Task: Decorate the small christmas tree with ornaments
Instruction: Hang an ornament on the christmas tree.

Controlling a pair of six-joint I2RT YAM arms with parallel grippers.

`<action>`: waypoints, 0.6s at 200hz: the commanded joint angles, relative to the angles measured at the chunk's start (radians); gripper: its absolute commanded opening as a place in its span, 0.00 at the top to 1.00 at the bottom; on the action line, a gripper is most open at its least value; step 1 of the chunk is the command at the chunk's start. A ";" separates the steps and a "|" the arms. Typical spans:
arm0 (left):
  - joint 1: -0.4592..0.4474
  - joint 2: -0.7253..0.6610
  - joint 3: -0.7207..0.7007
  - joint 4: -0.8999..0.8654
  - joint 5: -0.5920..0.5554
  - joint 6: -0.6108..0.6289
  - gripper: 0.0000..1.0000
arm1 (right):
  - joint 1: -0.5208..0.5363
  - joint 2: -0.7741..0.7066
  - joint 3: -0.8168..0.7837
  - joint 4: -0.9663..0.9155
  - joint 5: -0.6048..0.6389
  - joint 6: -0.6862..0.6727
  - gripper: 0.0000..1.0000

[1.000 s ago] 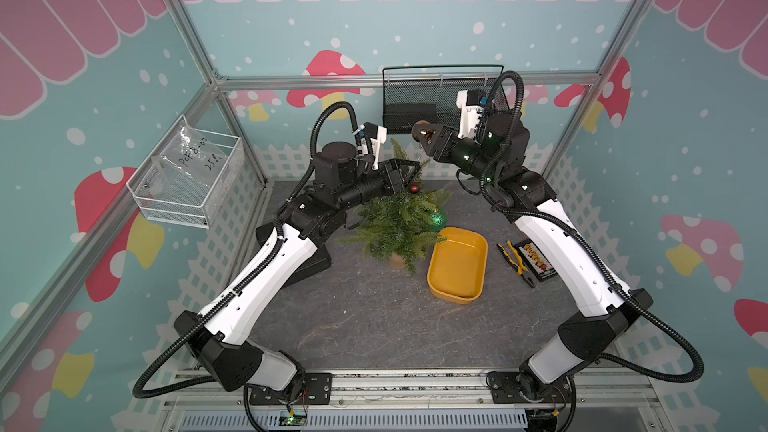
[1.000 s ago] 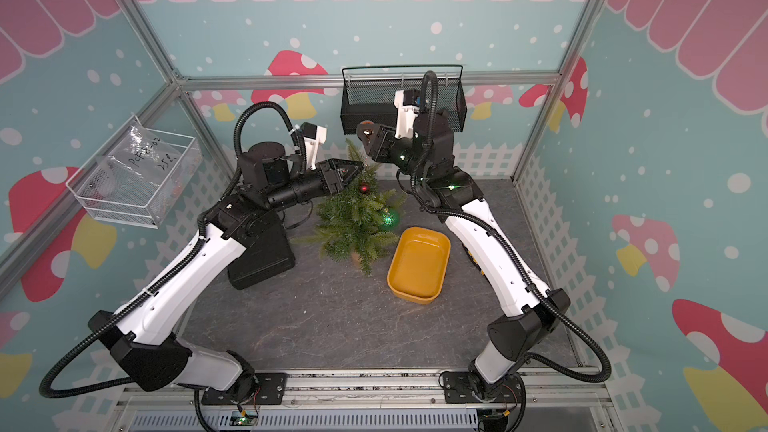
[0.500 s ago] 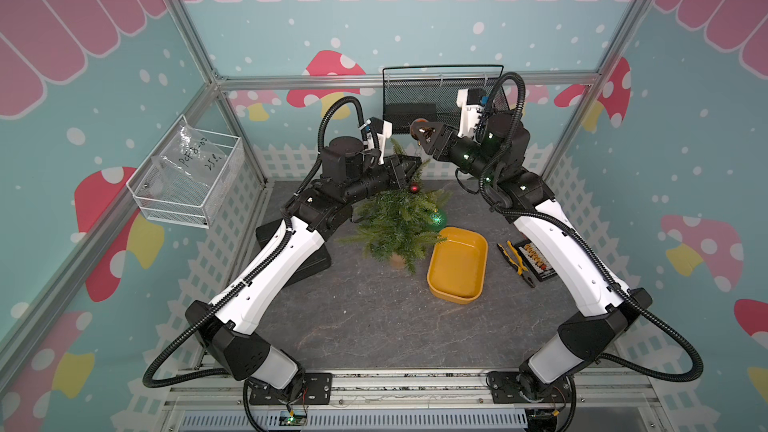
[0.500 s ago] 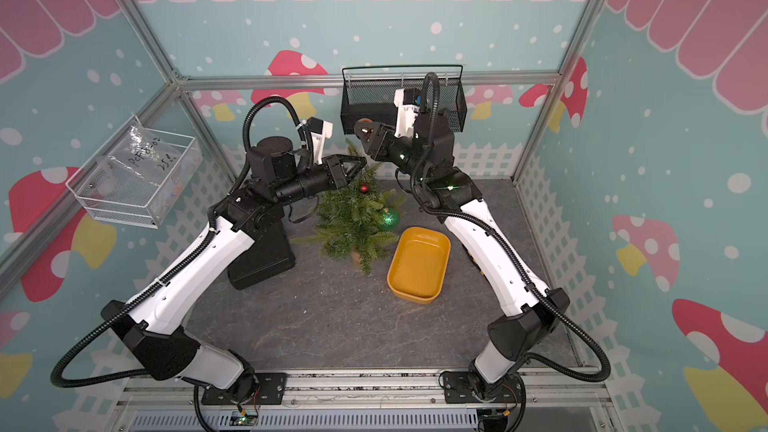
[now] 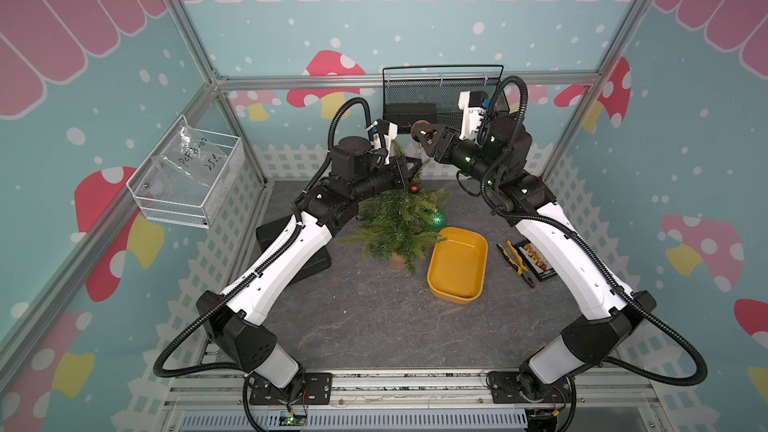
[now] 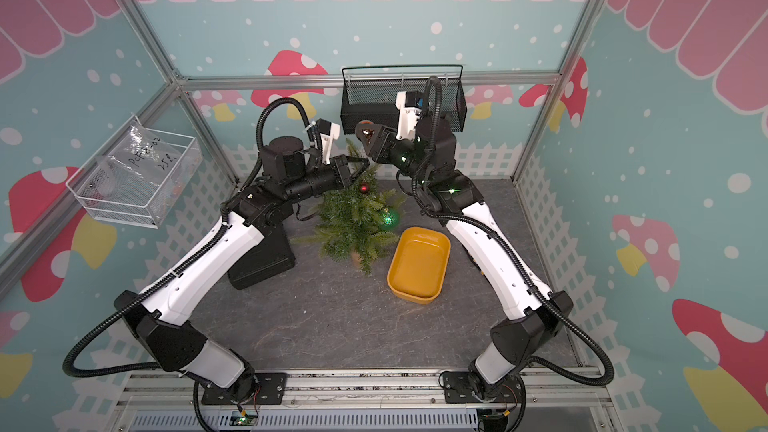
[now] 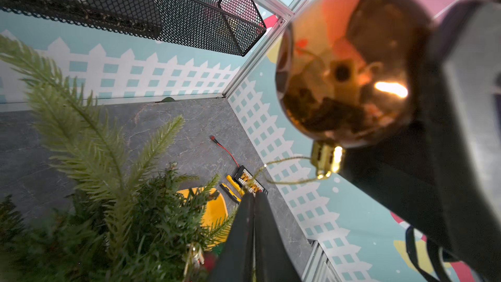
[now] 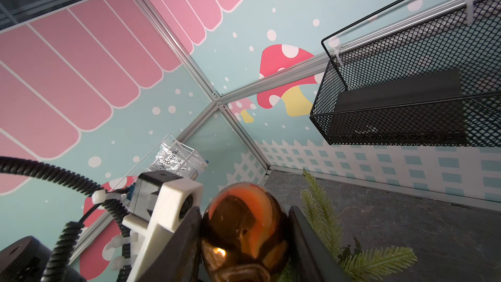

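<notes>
The right claw (image 5: pixel 424 135) was clamped on the amber ball (image 7: pixel 344 66), high over the tree (image 5: pixel 395 222), which stood on the counter (image 5: pixel 374 326) next to the tray (image 5: pixel 457 297). The red ball (image 5: pixel 413 189) and green ball (image 5: pixel 436 218) hung on the branches, so by my reading the amber one was the last to place

The ball was held with its gold cap turned down and towards the left arm. From the cap the loop (image 7: pixel 282 161) stretched as a narrow oval, and its long axis ran straight to the left claw (image 7: pixel 252 202). That claw's fingers were pressed flat together. In the left wrist view the loop's far end seemed to run in between their tips, though the thread was too fine to be sure it was caught

The coming move looked to turn on the top sprig (image 6: pixel 352 150). In both top views it rose just beside the left claw, with the amber ball slightly higher and off to the right arm's side. The drawn loop therefore lay above and beside the sprig's tip, not yet around it. The left arm was the nearer one to the tree. I judged that the loop had to be carried sideways over a branch tip and lowered before the right claw let go, or else the ball might drop through the needles
</notes>
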 commanded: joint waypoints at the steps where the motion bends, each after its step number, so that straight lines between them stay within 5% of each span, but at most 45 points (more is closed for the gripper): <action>1: -0.004 0.000 0.029 0.000 -0.005 0.014 1.00 | 0.010 -0.034 -0.014 0.060 -0.010 0.013 0.62; 120: -0.002 -0.097 -0.071 0.006 -0.027 0.020 1.00 | 0.010 -0.052 -0.091 0.102 -0.006 0.040 0.62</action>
